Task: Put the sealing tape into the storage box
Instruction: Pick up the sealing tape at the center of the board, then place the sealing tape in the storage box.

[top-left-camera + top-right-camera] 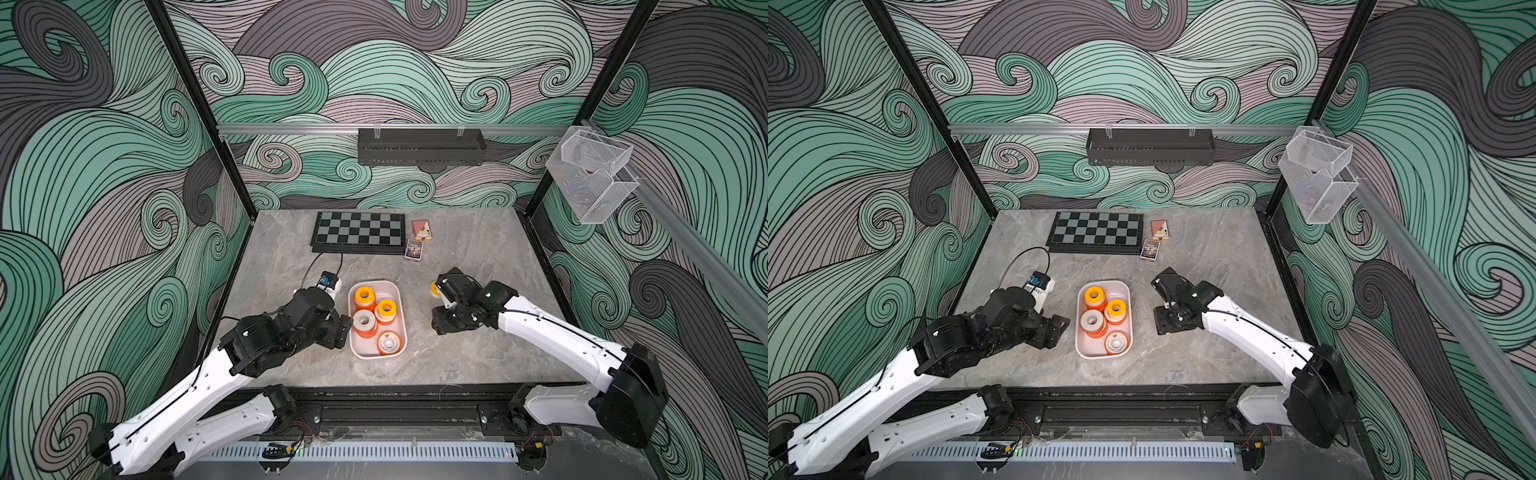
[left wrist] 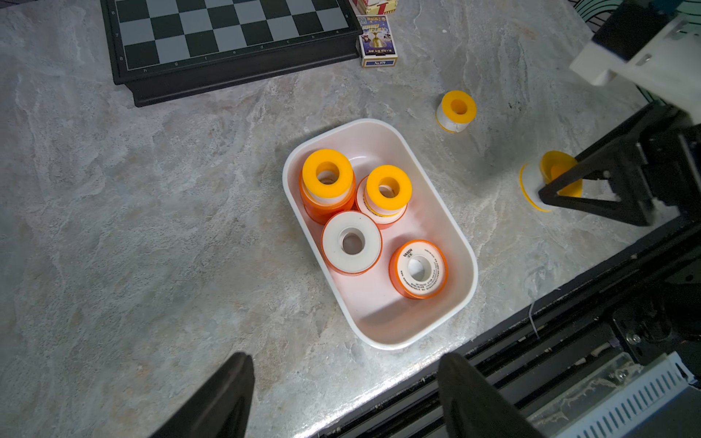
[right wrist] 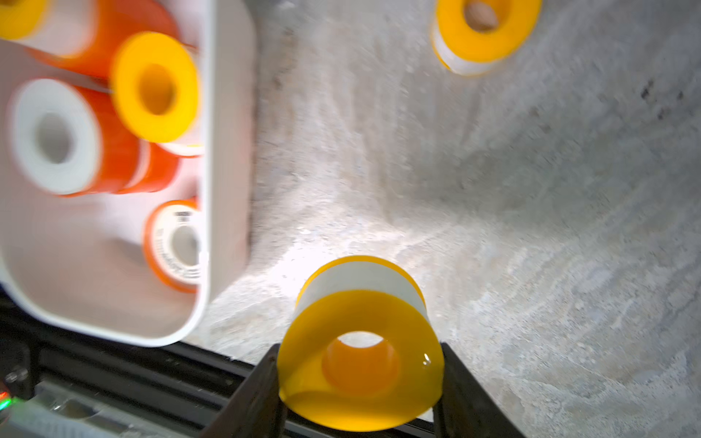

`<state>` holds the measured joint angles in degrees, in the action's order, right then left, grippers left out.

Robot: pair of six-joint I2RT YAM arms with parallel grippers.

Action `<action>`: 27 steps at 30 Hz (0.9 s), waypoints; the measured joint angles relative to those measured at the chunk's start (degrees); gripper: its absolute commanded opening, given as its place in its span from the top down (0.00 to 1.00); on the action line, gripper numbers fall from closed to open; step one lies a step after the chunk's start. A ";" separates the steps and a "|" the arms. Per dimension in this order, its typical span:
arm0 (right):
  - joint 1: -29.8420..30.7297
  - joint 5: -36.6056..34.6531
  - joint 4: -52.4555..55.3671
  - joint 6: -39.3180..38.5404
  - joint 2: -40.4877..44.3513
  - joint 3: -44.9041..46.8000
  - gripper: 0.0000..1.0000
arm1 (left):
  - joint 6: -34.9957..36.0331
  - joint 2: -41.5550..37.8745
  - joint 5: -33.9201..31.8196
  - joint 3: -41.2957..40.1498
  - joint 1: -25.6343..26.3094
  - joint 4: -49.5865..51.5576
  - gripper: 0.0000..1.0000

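The storage box (image 1: pixel 351 320), a shallow white tray, sits mid-table and holds several sealing tape rolls, orange spools with yellow rings on two of them (image 2: pixel 328 172). To its right, my right gripper (image 3: pixel 359 349) is shut on a yellow-and-white roll (image 3: pixel 360 303) held upright, low over the table; a finger presses each side. Another yellow roll (image 1: pixel 434 289) stands on the table further back, loose (image 3: pixel 487 34). My left gripper (image 2: pixel 347 360) hovers open and empty by the tray's left front side (image 1: pixel 343 328).
A chessboard (image 1: pixel 359 230) and two card packs (image 1: pixel 422 230) (image 1: pixel 414 249) lie at the back. A black shelf (image 1: pixel 419 147) hangs on the rear wall, clear mesh baskets (image 1: pixel 590 170) at the right. The table's front edge and black rail (image 1: pixel 395 395) run in front of both grippers.
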<state>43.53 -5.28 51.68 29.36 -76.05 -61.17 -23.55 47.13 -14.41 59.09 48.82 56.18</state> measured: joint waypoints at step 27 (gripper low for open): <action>15.72 -0.46 4.31 -2.84 -35.26 -26.16 0.43 | -5.62 -5.66 -17.11 0.02 -1.14 4.28 0.17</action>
<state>59.24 -5.74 55.99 26.52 -111.31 -87.33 -29.17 41.47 -31.53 59.11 47.68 60.47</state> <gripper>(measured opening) 0.574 0.832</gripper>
